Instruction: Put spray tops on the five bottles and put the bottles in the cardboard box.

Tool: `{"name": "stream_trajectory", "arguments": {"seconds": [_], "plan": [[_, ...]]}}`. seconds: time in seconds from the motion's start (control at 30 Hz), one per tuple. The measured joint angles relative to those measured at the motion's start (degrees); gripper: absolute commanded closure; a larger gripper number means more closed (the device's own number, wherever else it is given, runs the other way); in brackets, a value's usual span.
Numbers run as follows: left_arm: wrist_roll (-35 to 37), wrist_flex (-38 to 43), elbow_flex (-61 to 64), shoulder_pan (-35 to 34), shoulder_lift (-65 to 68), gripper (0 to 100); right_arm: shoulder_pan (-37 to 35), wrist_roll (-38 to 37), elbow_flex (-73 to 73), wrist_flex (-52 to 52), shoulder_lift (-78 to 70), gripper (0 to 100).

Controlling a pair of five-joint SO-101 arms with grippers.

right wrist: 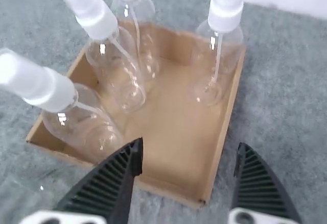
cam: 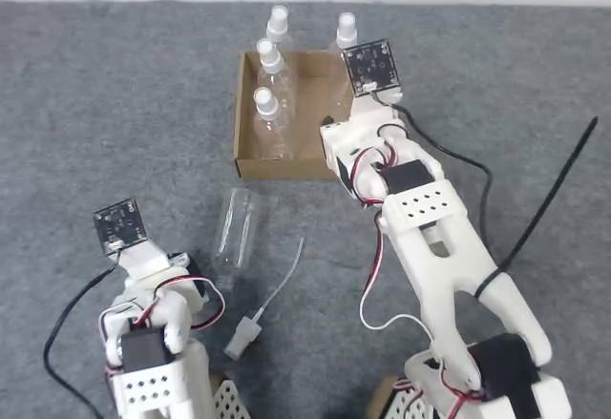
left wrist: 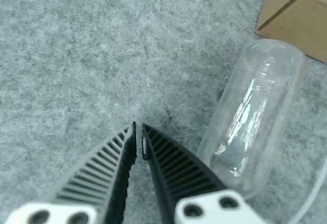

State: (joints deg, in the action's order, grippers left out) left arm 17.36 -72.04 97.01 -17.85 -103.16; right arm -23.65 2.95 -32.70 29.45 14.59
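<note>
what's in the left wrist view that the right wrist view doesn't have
Left wrist view adds: the left claw, shut, beside a capless bottle lying on its side on the carpet. Right wrist view adds: the right claw, open, over the cardboard box, with four capped bottles standing in it. Both share: the cardboard box, just a corner in the left wrist view, and the grey carpet.

The grey table cover (cam: 95,104) is looking like rough, fuzzy cloth. The cardboard box (cam: 286,168) is showing matt brown paperboard. At its seven o'clock, the lying bottle (cam: 234,233) is gleaming as clear, smooth, glossy plastic. The spray tops (right wrist: 92,15) are looking like matt white plastic. The left gripper (left wrist: 139,129) is showing ribbed, matt black plastic fingers (left wrist: 168,157).
</note>
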Motion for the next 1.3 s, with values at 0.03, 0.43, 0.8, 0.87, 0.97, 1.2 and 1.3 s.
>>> {"name": "stream_trajectory", "arguments": {"seconds": [0.03, 0.43, 0.8, 0.87, 0.97, 1.2, 1.3], "plan": [[0.0, 0.0, 0.0, 0.0, 0.0, 99, 0.0, 0.0, 0.0, 0.9, 0.3, 76.0], [0.0, 0.0, 0.0, 0.0, 0.0, 99, -6.2, 0.0, -0.1, 10.2, 12.2, 76.0], [0.0, 0.0, 0.0, 0.0, 0.0, 99, -13.7, 0.0, -0.1, 15.1, 17.8, 76.0], [0.0, 0.0, 0.0, 0.0, 0.0, 99, -14.9, 0.0, -0.1, 15.1, 17.9, 76.0], [0.0, 0.0, 0.0, 0.0, 0.0, 99, -16.4, 0.0, -0.1, 15.1, 17.9, 76.0], [0.0, 0.0, 0.0, 0.0, 0.0, 99, -20.0, 0.0, -0.1, 15.1, 17.9, 76.0], [0.0, 0.0, 0.0, 0.0, 0.0, 99, -20.8, 0.0, -0.1, 15.1, 17.9, 76.0]]}}
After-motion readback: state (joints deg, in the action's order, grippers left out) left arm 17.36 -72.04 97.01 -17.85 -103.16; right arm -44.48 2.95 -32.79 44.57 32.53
